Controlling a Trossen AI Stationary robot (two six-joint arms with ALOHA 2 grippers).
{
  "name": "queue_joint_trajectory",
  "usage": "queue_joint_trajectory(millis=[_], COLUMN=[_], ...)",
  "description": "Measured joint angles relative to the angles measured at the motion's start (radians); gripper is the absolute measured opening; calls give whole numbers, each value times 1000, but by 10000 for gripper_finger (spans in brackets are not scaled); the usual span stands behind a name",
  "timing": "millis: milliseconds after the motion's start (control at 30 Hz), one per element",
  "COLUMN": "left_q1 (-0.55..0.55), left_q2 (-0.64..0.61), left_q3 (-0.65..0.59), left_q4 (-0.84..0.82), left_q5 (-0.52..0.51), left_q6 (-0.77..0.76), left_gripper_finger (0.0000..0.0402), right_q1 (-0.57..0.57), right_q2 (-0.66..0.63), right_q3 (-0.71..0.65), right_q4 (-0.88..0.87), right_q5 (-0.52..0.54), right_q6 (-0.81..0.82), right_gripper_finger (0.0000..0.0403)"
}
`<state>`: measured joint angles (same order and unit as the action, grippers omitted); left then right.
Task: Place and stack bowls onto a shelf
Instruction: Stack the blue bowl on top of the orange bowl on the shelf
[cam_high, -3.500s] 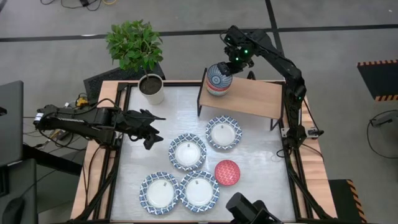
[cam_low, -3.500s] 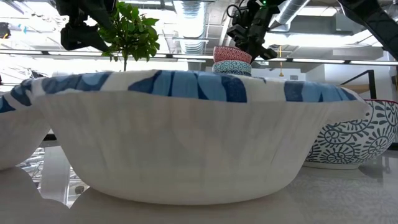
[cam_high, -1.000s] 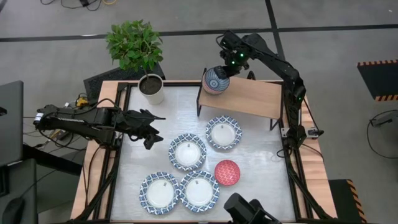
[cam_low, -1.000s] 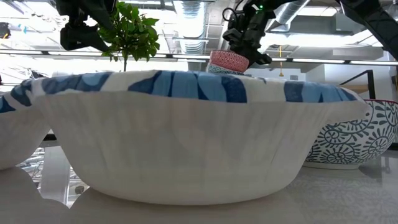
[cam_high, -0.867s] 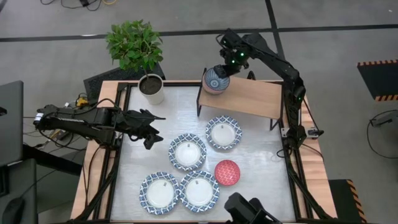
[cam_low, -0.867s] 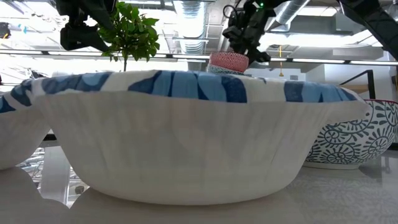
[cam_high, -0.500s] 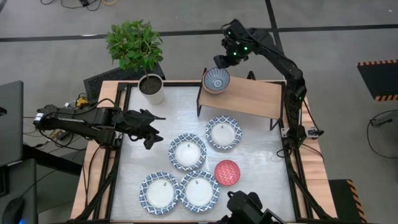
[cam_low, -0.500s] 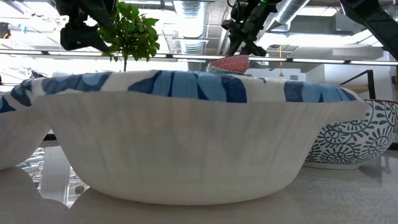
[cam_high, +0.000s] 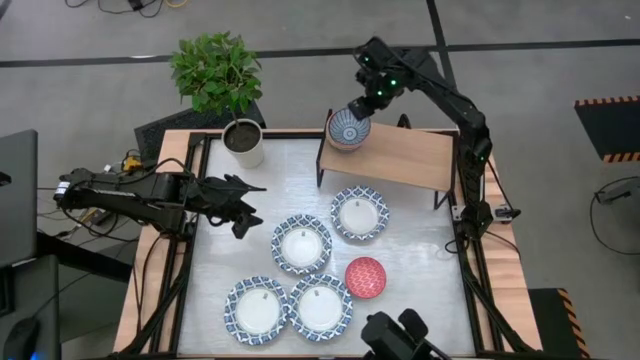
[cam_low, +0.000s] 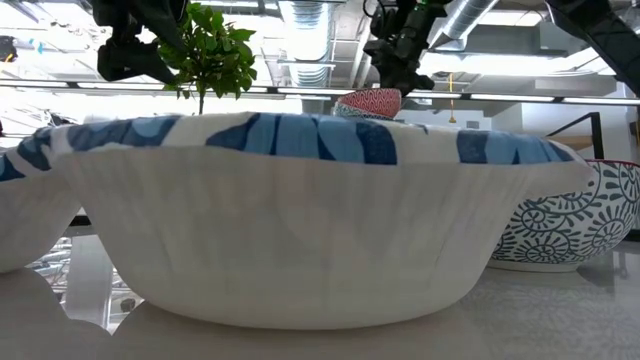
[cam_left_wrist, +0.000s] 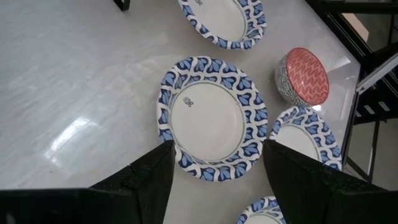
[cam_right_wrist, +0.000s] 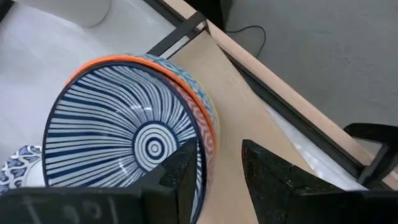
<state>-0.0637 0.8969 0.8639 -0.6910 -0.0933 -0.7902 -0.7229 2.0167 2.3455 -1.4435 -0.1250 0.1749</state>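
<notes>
Left gripper (cam_high: 243, 205) hovers over the table's left side, fingers spread wide, holding nothing. Four wide blue-and-white bowls (cam_high: 302, 244) and a red bowl (cam_high: 365, 277) lie on the tabletop (cam_high: 220, 270). Stack of small bowls (cam_high: 348, 130) sits on the shelf (cam_high: 410, 158), left end. Right gripper (cam_high: 360, 108) just above the stack's rim, fingers parted, gripping nothing.

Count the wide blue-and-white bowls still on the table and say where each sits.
4. One lies nearest the shelf, one mid-table, and two side by side at the near edge. None appears hidden in the high view.
</notes>
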Motion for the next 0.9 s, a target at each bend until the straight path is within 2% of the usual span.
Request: queue_joint_trajectory(millis=[133,333,667,900], left_q1=[0,0,0,0], left_q2=[0,0,0,0], left_q3=[0,0,0,0], left_q4=[0,0,0,0], left_q5=[-1,-14,-20,-20], left_q6=[0,-9,-27,-27], left_gripper_finger=[228,228,228,228], right_q1=[1,1,3,-7], right_q2=[0,1,-6,-4], right_q3=[0,-1,-1,0], right_q4=[-13,-23,45,61], right_q5=[25,33,26,-31], right_q6=[2,9,34,63], right_gripper_finger=[122,27,25,25])
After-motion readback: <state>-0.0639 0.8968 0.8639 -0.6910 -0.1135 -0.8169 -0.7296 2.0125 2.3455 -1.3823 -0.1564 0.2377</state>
